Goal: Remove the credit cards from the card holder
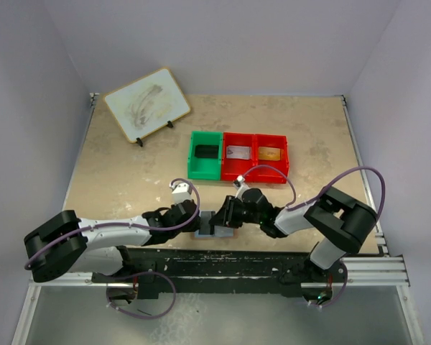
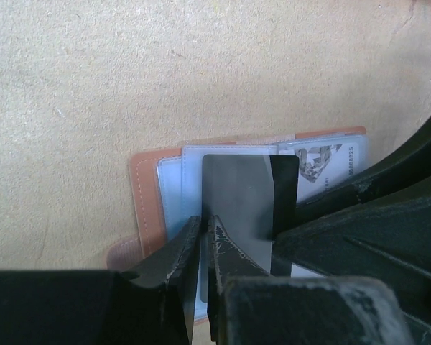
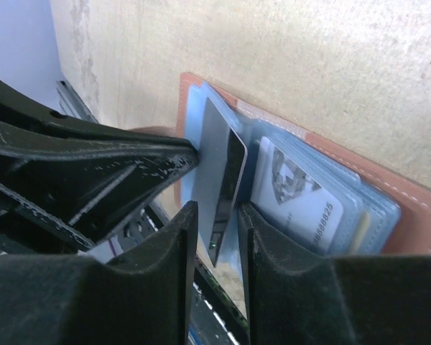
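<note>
1. Card holder [image 2: 142, 194]: one, lying open and flat at the near edge of the table [image 1: 129, 172], between the two arms. Its pale sleeves face up, so the cards can be got at.
2. The left gripper [image 2: 203, 226] is pinched onto the left edge of a grey card [image 2: 237, 201]. That card stands partly out of its sleeve, and the thin edge is likely the only part it can grip.
3. The right gripper [image 3: 218, 212] has its jaws apart, one on each side of the same card, with a gap showing (to take it over or steady it, I'd guess).
4. I count two cards: the grey one, and a printed card [image 3: 294, 190] lodged in the right-hand sleeve. More sleeves lie under it, and I cannot tell what they hold.
5. Farther off are three bins in a row: one green bin [image 1: 205, 134] and two red bins [image 1: 253, 154]. Each has something flat inside, so they are probably the drop spots.
6. Farthest back, one board [image 1: 147, 104] leans on a stand at the far left.
</note>
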`<state>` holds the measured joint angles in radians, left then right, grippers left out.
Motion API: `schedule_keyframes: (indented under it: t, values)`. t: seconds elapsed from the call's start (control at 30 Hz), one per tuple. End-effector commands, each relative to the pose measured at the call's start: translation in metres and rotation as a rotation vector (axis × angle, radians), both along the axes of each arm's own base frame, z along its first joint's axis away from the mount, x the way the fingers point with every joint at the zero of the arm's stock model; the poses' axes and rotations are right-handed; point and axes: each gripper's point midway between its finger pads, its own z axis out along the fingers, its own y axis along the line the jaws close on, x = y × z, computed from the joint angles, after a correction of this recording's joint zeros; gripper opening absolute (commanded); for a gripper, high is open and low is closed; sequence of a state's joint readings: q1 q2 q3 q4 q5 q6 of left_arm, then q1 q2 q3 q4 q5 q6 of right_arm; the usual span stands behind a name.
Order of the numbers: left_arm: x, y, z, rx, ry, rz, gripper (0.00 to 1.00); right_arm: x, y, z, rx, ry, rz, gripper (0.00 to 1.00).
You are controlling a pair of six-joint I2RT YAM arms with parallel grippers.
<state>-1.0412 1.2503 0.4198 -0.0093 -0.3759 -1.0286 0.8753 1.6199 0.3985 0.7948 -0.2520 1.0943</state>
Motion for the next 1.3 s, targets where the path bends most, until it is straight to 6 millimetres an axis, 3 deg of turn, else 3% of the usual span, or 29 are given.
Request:
schedule_keyframes:
  t: [0.0, 0.03, 0.07, 0.17, 0.37, 0.53, 0.7, 0.8, 0.9, 1.0, 1.07, 1.17, 1.27]
  values:
    - [-0.008, 0.018, -0.011, 0.089, 0.030, 0.001, 0.06, -0.010, -0.015, -0.015, -0.044, 0.032, -0.022, 0.19]
    - [-0.009, 0.019, -0.011, 0.091, 0.030, 0.000, 0.06, -0.012, -0.013, -0.015, -0.039, 0.038, -0.008, 0.09]
    - [-0.009, 0.019, -0.011, 0.092, 0.031, 0.000, 0.06, -0.014, -0.012, -0.016, -0.040, 0.045, 0.011, 0.05]
    - [-0.010, 0.017, -0.011, 0.093, 0.034, -0.018, 0.06, -0.014, -0.001, -0.017, -0.022, 0.045, 0.060, 0.01]
    - [-0.010, 0.019, -0.011, 0.116, 0.039, -0.017, 0.05, -0.023, -0.004, -0.017, 0.041, 0.093, 0.040, 0.00]
    - [-0.011, 0.010, 0.001, 0.066, 0.031, -0.052, 0.07, -0.014, -0.023, -0.030, -0.120, 0.060, -0.007, 0.00]
    - [-0.011, 0.012, -0.001, 0.099, 0.038, -0.051, 0.06, -0.010, -0.027, -0.014, -0.125, 0.003, -0.005, 0.00]
    - [-0.010, 0.000, 0.011, 0.046, 0.026, -0.070, 0.07, -0.013, -0.029, -0.016, -0.159, -0.001, 0.025, 0.00]
    - [-0.008, -0.018, 0.035, -0.022, -0.011, -0.101, 0.13, -0.012, -0.031, -0.019, -0.169, 0.006, 0.017, 0.00]
    - [-0.011, -0.041, 0.061, -0.094, -0.057, -0.194, 0.36, -0.011, -0.028, -0.019, -0.166, 0.015, 0.015, 0.00]
    - [-0.014, -0.052, 0.069, -0.121, -0.061, -0.235, 0.39, -0.010, -0.026, -0.019, -0.156, 0.021, 0.008, 0.00]
    - [-0.013, -0.052, 0.062, -0.114, -0.062, -0.218, 0.39, -0.010, -0.027, -0.021, -0.157, 0.035, -0.008, 0.00]
    - [-0.008, -0.039, 0.042, -0.039, -0.037, -0.148, 0.36, -0.008, -0.028, -0.022, -0.162, 0.039, -0.023, 0.00]
